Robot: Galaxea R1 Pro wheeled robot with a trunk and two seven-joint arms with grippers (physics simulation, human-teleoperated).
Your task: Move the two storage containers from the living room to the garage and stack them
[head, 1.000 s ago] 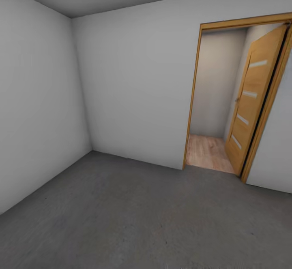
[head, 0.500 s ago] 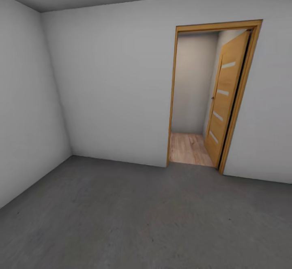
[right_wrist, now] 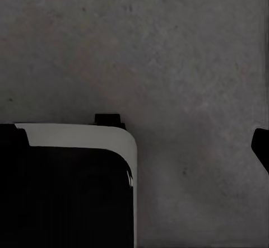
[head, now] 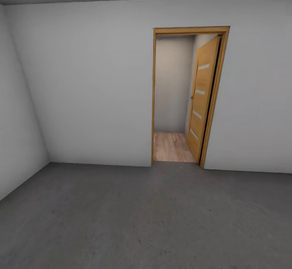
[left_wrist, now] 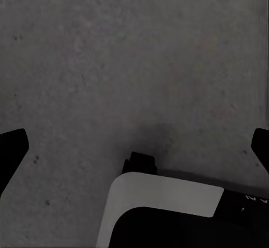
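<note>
1. Grey concrete floor [head: 146,220] and plain pale walls [head: 81,90] mark your position as the garage. The robot faces an open doorway [head: 174,99] in the far wall.
2. Note the wooden door [head: 201,99]: it is swung away from you into the next room and lies close along that room's right side. This leaves the passage free for the base.
3. Look through the doorway. A strip of light wood-plank flooring [head: 170,147] begins at the threshold, which suggests the route back into the house.
4. Check the left end effector [left_wrist: 134,141] in the left wrist view. Its two dark fingertips [left_wrist: 11,147] sit at opposite edges of the picture, spread wide, with only bare concrete between them. It holds nothing.
5. Check the right end effector in the right wrist view. One fingertip [right_wrist: 260,147] is at the picture edge; the other cannot be told apart from the dark robot body [right_wrist: 67,192]. You cannot tell how far it is open.
6. Both wrist cameras point down at the floor, so judge the arms to be hanging beside the base for travel.
7. Neither of the two storage containers is in sight here. Judge the current step to be a drive toward the doorway to fetch one.
</note>
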